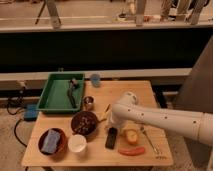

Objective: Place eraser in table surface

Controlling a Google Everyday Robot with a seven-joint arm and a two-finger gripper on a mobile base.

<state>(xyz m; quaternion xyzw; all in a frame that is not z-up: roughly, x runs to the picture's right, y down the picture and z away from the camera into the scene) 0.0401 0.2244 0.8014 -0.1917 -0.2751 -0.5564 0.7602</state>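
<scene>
The eraser [111, 138], a small flat black bar, lies on the light wooden table surface [125, 90] near the front middle, between a white cup and a yellow round piece. My white arm reaches in from the right. Its gripper [106, 117] hangs just above and behind the eraser, next to a dark bowl. The eraser looks to be resting on the wood, apart from the gripper.
A green tray [54, 100] holding a dark tool [72, 91] stands at the back left. Around the eraser are a dark bowl [84, 123], white cup [77, 143], red bowl with blue sponge [52, 141], metal can [88, 103], blue cup [95, 79], yellow piece [131, 136], orange piece [131, 150] and fork [150, 140].
</scene>
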